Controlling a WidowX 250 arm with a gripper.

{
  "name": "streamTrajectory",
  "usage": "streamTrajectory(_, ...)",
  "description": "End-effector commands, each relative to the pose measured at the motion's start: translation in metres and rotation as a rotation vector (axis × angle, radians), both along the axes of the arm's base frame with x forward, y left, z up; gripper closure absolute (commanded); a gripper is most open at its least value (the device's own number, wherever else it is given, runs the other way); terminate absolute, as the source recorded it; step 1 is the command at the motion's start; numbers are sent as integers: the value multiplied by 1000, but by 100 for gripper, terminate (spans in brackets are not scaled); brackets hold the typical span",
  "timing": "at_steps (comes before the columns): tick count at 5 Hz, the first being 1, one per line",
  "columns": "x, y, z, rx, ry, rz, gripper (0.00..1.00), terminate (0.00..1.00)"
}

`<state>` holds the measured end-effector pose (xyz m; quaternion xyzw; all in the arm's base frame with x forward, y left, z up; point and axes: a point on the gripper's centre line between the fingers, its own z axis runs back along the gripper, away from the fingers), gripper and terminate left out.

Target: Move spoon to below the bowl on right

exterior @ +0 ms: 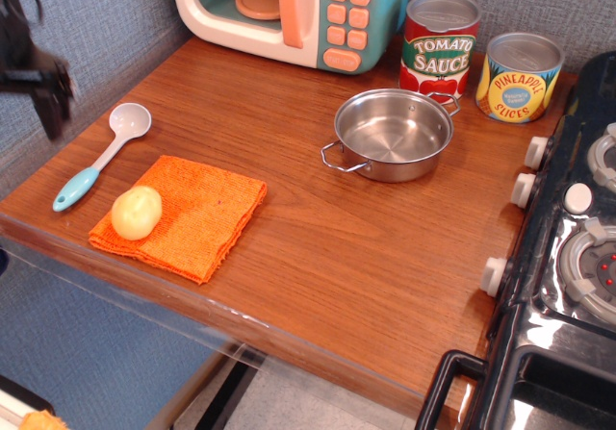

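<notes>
The spoon (103, 157) lies flat near the left edge of the wooden counter, with its round pale bowl toward the back and its light blue handle toward the front. The steel bowl (404, 169) stands empty at mid-right, far from the spoon. My gripper (43, 88) shows only as a dark, blurred shape at the far left edge, up and left of the spoon and apart from it. I cannot tell how its jaws stand. It holds nothing I can see.
An orange cloth (197, 215) with a yellow round fruit (136, 212) on it lies just right of the spoon. A toy microwave (289, 12) stands at the back. Tomato sauce (439, 47) and pineapple (519, 77) cans stand behind the bowl. A toy stove (568, 247) fills the right side.
</notes>
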<state>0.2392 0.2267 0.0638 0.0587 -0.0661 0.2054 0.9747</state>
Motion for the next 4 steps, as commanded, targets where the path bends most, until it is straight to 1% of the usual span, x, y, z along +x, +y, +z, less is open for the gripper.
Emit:
streamTrajectory(1, -2, -11, -17, -1, 30, -101, 0, 0)
streamTrajectory(2, -3, -13, -35, 10, 70, -112, 0, 0)
streamTrajectory(3, -1, -9, -45, 25, 92, -92, 0, 0)
streamTrajectory(4, 1, -9, -51, 25, 104, -80, 0, 0)
